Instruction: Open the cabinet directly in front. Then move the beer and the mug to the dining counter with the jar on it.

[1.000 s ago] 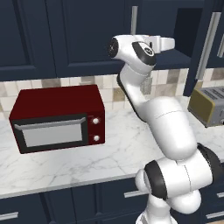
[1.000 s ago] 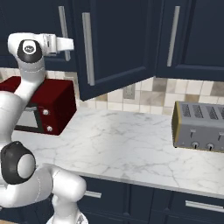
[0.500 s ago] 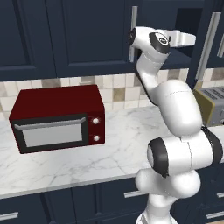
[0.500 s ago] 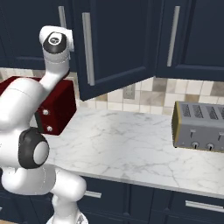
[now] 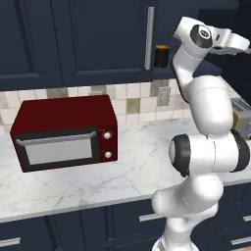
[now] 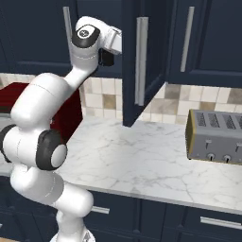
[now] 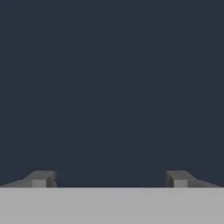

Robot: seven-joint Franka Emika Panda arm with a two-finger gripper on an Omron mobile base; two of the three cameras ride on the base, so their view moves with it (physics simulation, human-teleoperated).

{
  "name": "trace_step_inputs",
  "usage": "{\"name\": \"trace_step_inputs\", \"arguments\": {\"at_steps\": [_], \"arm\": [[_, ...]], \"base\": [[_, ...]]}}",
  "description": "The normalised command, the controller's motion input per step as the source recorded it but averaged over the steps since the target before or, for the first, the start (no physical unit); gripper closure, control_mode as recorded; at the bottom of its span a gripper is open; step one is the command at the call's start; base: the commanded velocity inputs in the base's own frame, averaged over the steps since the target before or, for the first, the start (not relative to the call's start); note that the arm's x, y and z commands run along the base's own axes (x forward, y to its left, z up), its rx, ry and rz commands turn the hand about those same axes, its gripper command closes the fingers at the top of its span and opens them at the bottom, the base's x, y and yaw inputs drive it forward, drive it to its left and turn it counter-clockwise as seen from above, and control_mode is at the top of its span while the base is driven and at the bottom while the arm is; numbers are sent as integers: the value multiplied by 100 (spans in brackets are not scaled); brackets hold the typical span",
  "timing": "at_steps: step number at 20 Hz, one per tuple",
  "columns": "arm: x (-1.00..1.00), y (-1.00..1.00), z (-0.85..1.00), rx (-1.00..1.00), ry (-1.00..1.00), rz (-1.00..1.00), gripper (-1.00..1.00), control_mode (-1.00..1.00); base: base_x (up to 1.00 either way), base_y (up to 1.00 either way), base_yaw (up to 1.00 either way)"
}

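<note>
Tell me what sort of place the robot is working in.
A kitchen, rendered: a red microwave and a silver four-slot toaster stand on a white marble worktop, with dark navy wall cabinets above a tiled backsplash.

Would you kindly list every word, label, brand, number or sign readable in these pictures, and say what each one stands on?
None: no readable text anywhere.
Red microwave: two white knobs, no visible markings.
Toaster: small knobs, no legible labels.
Mug in the cabinet: plain black with an orange top, no print.
Hand: faces a plain navy surface, no lettering.
</note>
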Motion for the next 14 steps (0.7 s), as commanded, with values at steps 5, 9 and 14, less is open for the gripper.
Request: {"name": "trace_step_inputs", "arguments": {"at_steps": [5, 9, 14], "arm": [[-32, -80, 0, 16, 0, -20, -100, -100], [-32, 34, -3, -8, -11, 10, -100, -100], [-48, 100, -5, -13, -17, 46, -100, -100]], "base": [[0, 0, 0], [0, 0, 0], [0, 0, 0]]}}
